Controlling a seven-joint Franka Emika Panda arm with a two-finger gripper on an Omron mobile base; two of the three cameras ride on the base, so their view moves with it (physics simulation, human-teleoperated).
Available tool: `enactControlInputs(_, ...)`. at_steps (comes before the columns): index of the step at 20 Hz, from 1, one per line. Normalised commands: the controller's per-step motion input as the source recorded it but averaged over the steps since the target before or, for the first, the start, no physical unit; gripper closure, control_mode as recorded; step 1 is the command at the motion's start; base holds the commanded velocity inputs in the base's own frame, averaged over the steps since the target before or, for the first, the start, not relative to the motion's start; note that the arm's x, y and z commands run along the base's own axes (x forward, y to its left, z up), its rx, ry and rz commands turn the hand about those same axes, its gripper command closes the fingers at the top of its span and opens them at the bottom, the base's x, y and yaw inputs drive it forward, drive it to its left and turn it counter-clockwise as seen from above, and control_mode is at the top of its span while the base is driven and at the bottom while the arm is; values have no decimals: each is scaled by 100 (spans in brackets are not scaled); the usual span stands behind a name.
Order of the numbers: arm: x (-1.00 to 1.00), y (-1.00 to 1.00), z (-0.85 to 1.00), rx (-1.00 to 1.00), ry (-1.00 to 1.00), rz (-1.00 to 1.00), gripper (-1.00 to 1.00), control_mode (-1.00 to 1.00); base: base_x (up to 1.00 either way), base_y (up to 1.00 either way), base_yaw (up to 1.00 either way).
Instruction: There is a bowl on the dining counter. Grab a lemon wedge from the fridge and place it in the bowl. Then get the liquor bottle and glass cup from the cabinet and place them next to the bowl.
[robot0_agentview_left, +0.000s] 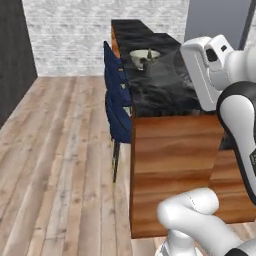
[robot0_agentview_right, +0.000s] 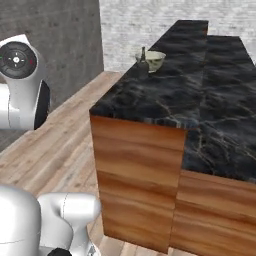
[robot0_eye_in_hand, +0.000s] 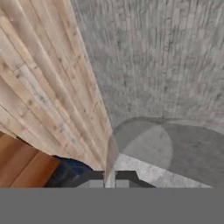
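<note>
The gripper (robot0_eye_in_hand: 110, 181) sits at the bottom of the hand view, its dark fingertips (robot0_eye_in_hand: 94, 176) pinched on the rim of a clear glass cup (robot0_eye_in_hand: 166, 148) that spreads to the right. Behind it run a tilted wooden floor (robot0_eye_in_hand: 48, 83) and a grey brick wall (robot0_eye_in_hand: 162, 57). A blue chair (robot0_eye_in_hand: 70, 170) and wooden counter panel (robot0_eye_in_hand: 22, 162) show lower left.

Black-marbled counter (robot0_agentview_right: 165, 95), pale bowl (robot0_agentview_right: 155, 60), blue chairs (robot0_agentview_left: 117, 102).

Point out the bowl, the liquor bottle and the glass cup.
bowl (robot0_agentview_right: 156, 60), right base view, outer wall.
liquor bottle (robot0_agentview_right: 143, 62), right base view, dark body.
glass cup (robot0_eye_in_hand: 144, 146), hand view, translucent wall above the gripper (robot0_eye_in_hand: 109, 183).
</note>
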Motion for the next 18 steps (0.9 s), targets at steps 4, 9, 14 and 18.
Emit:
enactControlInputs(4, 0, 0, 0, 0, 0, 0, 100, 100, 60, 97, -45)
enactControlInputs(9, 0, 0, 0, 0, 0, 0, 100, 100, 56, 97, -46)
enactControlInputs(14, 0, 0, 0, 0, 0, 0, 100, 100, 54, 92, -50)
enactControlInputs(18, 0, 0, 0, 0, 0, 0, 100, 100, 61, 79, -55)
